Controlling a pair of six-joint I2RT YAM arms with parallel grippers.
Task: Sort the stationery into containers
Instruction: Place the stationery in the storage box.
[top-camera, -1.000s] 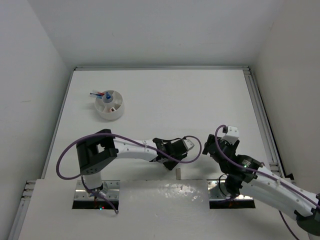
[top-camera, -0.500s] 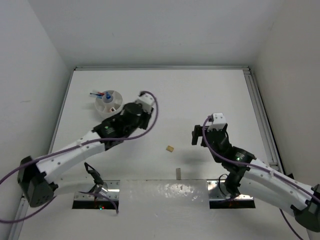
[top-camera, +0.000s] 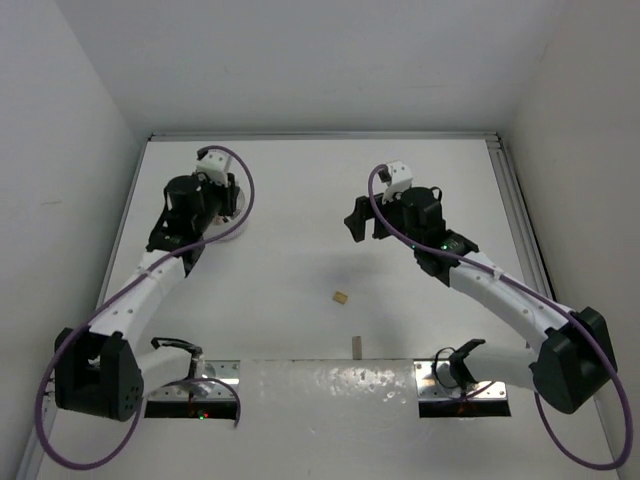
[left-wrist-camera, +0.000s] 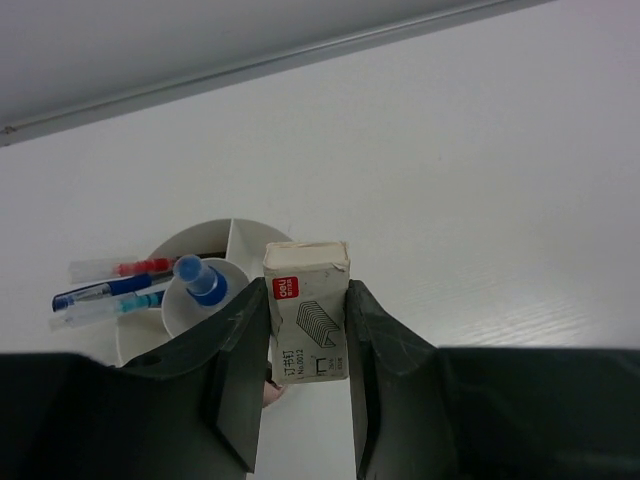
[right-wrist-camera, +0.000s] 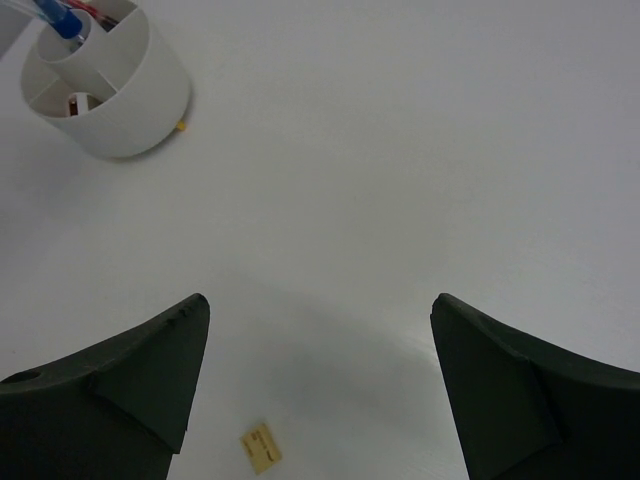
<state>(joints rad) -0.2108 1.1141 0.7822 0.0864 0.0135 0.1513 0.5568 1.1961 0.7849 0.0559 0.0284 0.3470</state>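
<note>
Box of staples (left-wrist-camera: 307, 310), probably light, stiff card yet crushable, clamped across its narrow sides by left gripper (left-wrist-camera: 305, 335), above tub (left-wrist-camera: 240, 228), at 3 o'clock of its centre. Right gripper (right-wrist-camera: 320, 300) spread wide, empty; tan block (right-wrist-camera: 261, 447) on table at 6 o'clock beneath.

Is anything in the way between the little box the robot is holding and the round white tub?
No, nothing visible. The left fingers hold the staple box over the tub, with only air between them. Pens and a blue-capped bottle already rest in it.
</note>
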